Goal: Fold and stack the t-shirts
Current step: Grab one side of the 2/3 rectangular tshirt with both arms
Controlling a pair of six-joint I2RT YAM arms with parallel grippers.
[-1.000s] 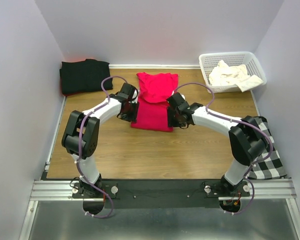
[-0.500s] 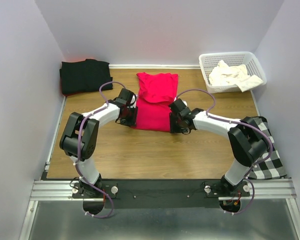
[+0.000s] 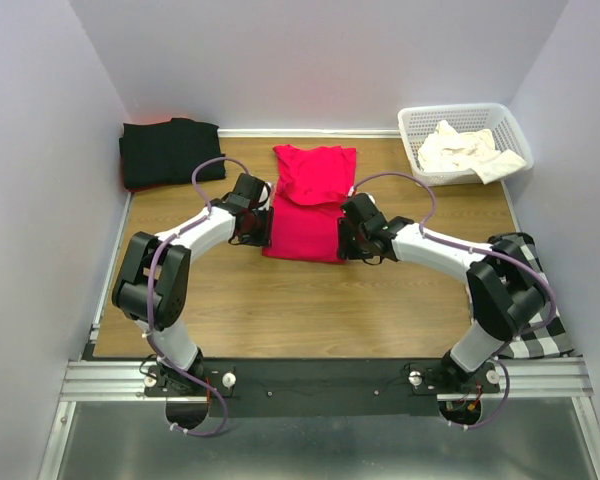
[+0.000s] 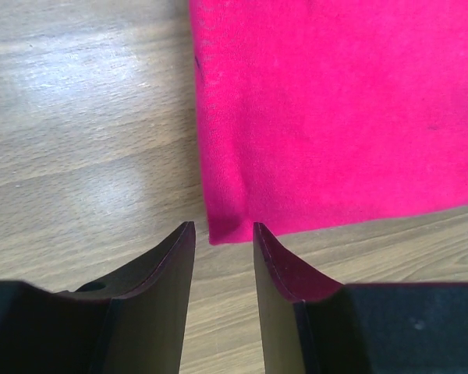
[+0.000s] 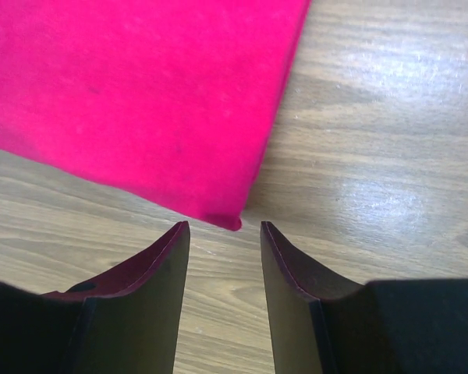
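From the top view I see the red t-shirt point(image 3: 305, 210) lying mid-tabletop point(image 3: 230, 300), the black t-shirt point(image 3: 165, 150) at the far left, and the cream t-shirt point(image 3: 465, 148) in the basket point(image 3: 413, 120) at the far right. In the left wrist view the left jaws stand partly open and empty, with the shirt's near-left corner point(image 4: 222, 226) just beyond their tips. In the right wrist view the right jaws are likewise parted on nothing at the near-right corner point(image 5: 225, 220). I'd slide both sets of tips low under the hem, pinch together, then lift evenly toward the far edge.
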